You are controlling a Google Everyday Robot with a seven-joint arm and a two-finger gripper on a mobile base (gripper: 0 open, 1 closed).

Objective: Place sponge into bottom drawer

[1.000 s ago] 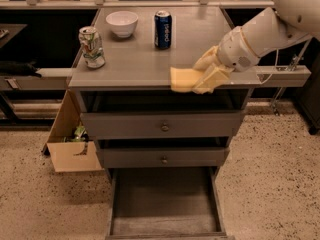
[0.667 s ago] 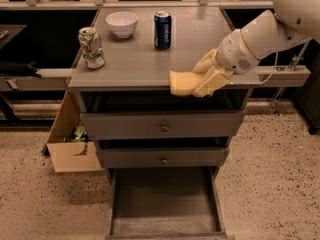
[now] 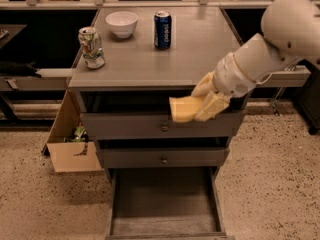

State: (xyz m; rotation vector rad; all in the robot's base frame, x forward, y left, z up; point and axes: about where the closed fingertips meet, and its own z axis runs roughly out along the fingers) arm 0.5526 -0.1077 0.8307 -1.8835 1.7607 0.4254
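Camera view: the gripper (image 3: 200, 103), reaching in from the right, is clenched on the sponge (image 3: 182, 109) in front of the top drawer (image 3: 125, 126), just below the front edge of the cabinet top (image 3: 150, 59); the bottom drawer (image 3: 162, 199) stands pulled open well below the sponge; a white bowl (image 3: 122, 23), a blue can (image 3: 162, 30) and a green-and-white can (image 3: 91, 47) stand on the cabinet top; a cardboard box (image 3: 70, 146) sits on the floor at left.

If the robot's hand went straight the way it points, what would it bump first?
Probably the top drawer's front. The hand, right before it and holding the sponge, points down-left, but depth is unclear.
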